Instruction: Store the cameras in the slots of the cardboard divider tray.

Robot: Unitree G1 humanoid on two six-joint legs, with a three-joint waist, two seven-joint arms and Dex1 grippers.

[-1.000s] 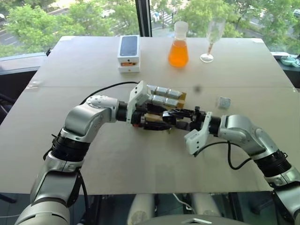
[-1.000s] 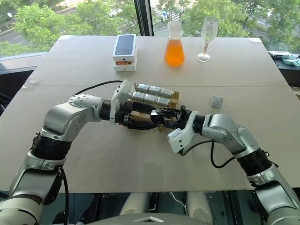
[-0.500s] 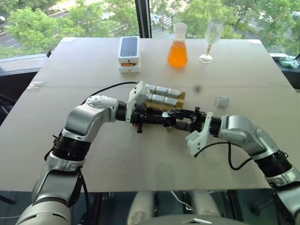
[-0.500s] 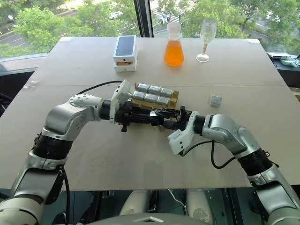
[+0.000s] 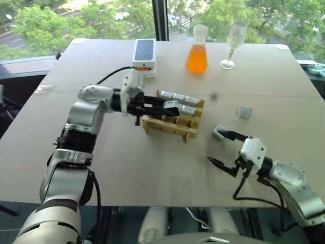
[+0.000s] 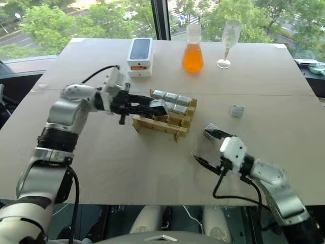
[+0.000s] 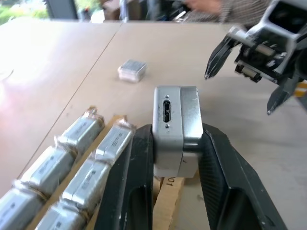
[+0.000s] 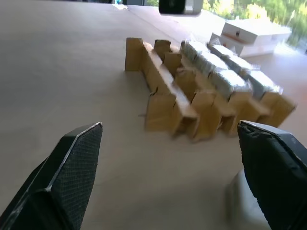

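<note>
One small silver-grey boxy camera [image 7: 175, 128] is clamped between the closed left fingers [image 7: 217, 158], held just above the near rows of the tan cardboard divider tray [image 5: 172, 124], whose far rows already hold cameras. Step in hand, by judgement: inserting this camera. Next move calls for lining it up over an empty slot and lowering it squarely. The right fingers [image 5: 219, 162] stand wide apart and empty, well clear of the tray; a second ago they were about half open at the tray beside the left fingers.
</note>
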